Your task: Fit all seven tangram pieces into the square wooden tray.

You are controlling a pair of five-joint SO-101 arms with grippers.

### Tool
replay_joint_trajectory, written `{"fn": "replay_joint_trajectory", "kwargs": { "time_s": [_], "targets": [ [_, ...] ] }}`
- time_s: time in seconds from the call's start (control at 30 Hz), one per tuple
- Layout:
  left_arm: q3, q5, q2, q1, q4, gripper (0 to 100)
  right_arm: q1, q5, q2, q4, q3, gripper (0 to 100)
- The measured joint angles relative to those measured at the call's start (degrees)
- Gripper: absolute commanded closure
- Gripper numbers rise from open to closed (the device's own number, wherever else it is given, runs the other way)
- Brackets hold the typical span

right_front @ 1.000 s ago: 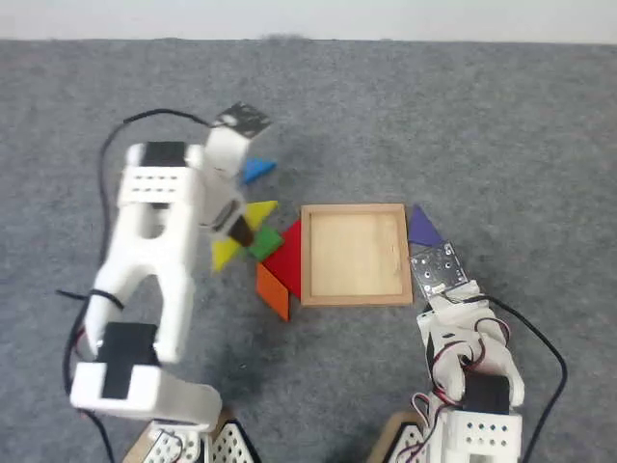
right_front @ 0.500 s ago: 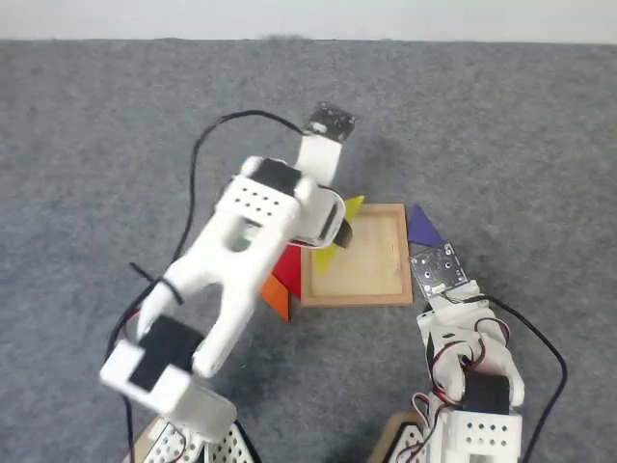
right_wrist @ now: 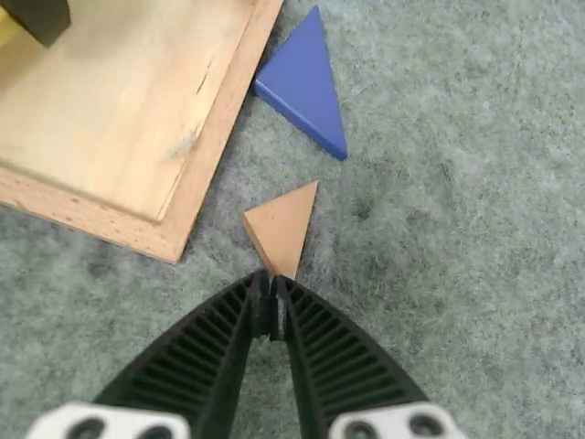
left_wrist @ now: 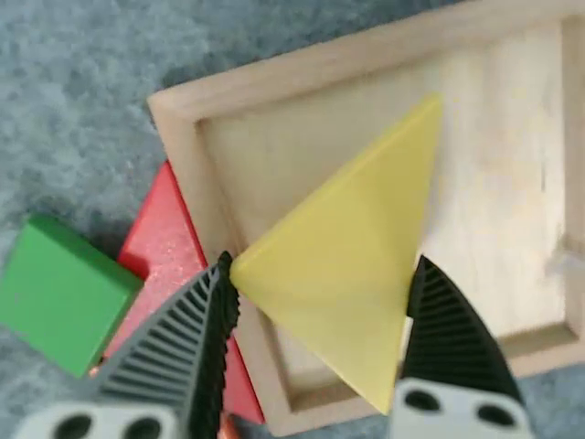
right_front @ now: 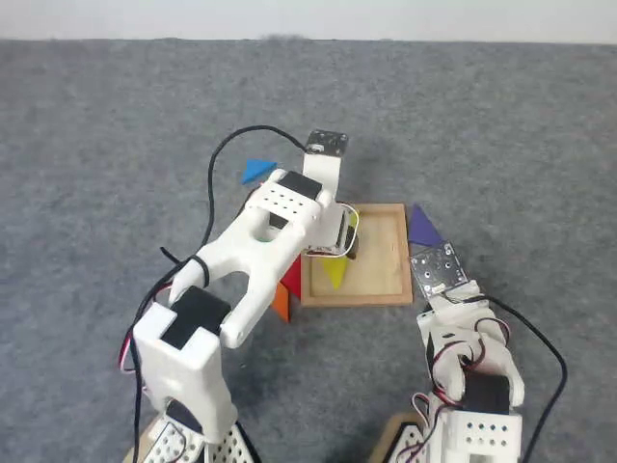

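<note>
The left tool (left_wrist: 320, 279) is pinching the yellow triangle (left_wrist: 347, 265) over the wooden tray (left_wrist: 274, 78), by the corner where the red piece (left_wrist: 155, 242) touches the tray's rim. The green square (left_wrist: 57, 293) lies just beyond the red piece. The right tool (right_wrist: 272, 306) is pressed together off the tray's opposite side, its tips at a small tan triangle (right_wrist: 281, 224). A blue triangle (right_wrist: 306, 87) lies close to that rim.

Grey carpet-like table cover (right_front: 501, 125); pale wall strip (right_front: 386, 19) along far edge.
</note>
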Motion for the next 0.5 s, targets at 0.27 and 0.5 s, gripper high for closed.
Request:
{"fn": "replay_joint_trajectory", "kwargs": {
  "time_s": [0.27, 0.5],
  "targets": [
    [-2.9, -1.1, 0.1, 0.3, -1.1, 85, 0.0, 0.0, 0.0, 0.0, 0.0, 99.1],
    [-6.0, -4.2, 0.1, 0.3, -1.8, 85, 0.0, 0.0, 0.0, 0.0, 0.0, 99.1]
  ]
}}
